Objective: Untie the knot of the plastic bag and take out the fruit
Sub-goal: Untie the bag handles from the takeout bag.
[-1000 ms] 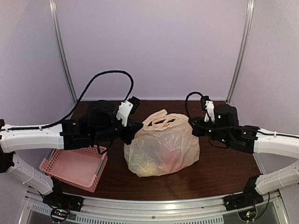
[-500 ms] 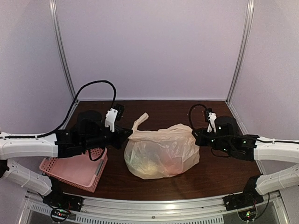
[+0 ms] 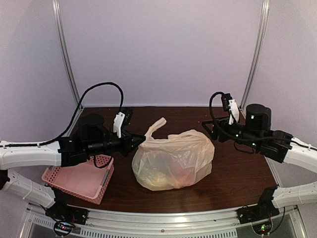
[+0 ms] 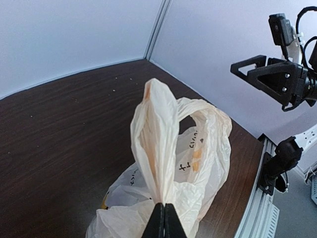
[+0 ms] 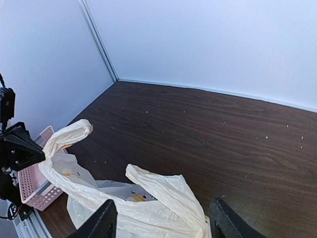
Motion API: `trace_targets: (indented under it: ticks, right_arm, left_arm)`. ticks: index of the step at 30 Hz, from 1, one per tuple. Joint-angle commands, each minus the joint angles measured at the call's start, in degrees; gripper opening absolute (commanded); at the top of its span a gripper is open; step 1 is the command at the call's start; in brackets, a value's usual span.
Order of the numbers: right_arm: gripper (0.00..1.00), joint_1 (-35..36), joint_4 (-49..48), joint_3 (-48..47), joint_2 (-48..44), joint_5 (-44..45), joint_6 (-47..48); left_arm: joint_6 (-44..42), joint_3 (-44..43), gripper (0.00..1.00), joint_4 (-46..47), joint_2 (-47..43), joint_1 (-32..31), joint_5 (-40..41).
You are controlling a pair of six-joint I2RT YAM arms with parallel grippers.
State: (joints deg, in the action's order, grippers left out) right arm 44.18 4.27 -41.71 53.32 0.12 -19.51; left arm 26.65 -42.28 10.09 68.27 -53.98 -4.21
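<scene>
Sitting on the table point(image 3: 233, 173), the plastic bag point(image 3: 173, 158) shows its handle loops point(image 5: 67, 134) apart, so the knot looks undone; the left pincer point(image 4: 163, 220) is clamped on one of them, the right pincer point(image 5: 162, 218) gapes empty, and the fruit point(image 3: 157, 177) is not yet out.

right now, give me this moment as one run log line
left pincer: shut on bag handle | right pincer: open, clear of plastic bag | fruit: inside bag

From above and behind the bases, the top camera takes in the whole desk point(image 3: 237, 173). The left wrist view faces the right edge (very close to the plastic bag point(image 4: 198, 148)); the right wrist faces the far left corner. All share the bag.
</scene>
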Motion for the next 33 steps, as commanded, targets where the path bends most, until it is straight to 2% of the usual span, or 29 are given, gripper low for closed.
trace_targets:
  ticks: [1, 5, 10, 16, 22, 25, 27, 29, 31, 32, 33]
  right_arm:
    - [0.67, -0.3, 9.8, -8.4, 2.5, -2.0, 7.9]
    - [0.73, -0.3, 17.6, -16.1, 10.4, 0.2, 8.8]
    - [0.76, -1.0, 25.2, -24.5, 20.3, 1.1, 9.9]
    - [0.82, -4.3, 26.1, -27.9, 26.5, -7.9, 10.9]
    - [0.84, -7.0, 25.7, -28.8, 31.1, -17.7, 11.3]
    - [0.83, -7.4, 25.8, -29.2, 32.5, -19.3, 11.6]
    - [0.76, -7.8, 25.7, -29.2, 33.1, -21.0, 11.5]
    - [0.65, -8.2, 25.6, -29.2, 33.5, -22.1, 11.4]
    - [0.43, -8.8, 25.2, -29.2, 33.5, -22.9, 11.0]
    - [0.26, -9.3, 24.8, -29.2, 33.4, -23.6, 10.7]
    - [0.15, -9.8, 24.4, -29.3, 33.2, -24.4, 10.3]
  left_arm:
    - [-0.9, -0.4, 0.00, 4.3, 0.4, 0.3, -3.9]
    - [-1.0, -0.3, 0.00, 4.1, 0.0, 0.3, -4.1]
    - [-1.0, -0.2, 0.00, 4.0, -0.1, 0.3, -4.6]
    - [-1.4, -0.3, 0.00, 3.6, 0.0, 0.3, -5.1]
    - [-1.4, -0.5, 0.00, 3.4, 0.3, 0.3, -5.7]
    - [-1.6, -0.6, 0.00, 3.3, 0.4, 0.3, -5.8]
    - [-1.7, -0.7, 0.00, 3.1, 0.4, 0.3, -5.7]
    - [-1.7, -0.8, 0.00, 2.7, 0.4, 0.3, -5.6]
    - [-1.7, -1.0, 0.00, 2.2, 0.3, 0.3, -5.4]
    - [-1.7, -1.1, 0.00, 1.9, 0.1, 0.3, -5.0]
    - [-1.8, -1.3, 0.00, 1.4, 0.0, 0.4, -4.6]
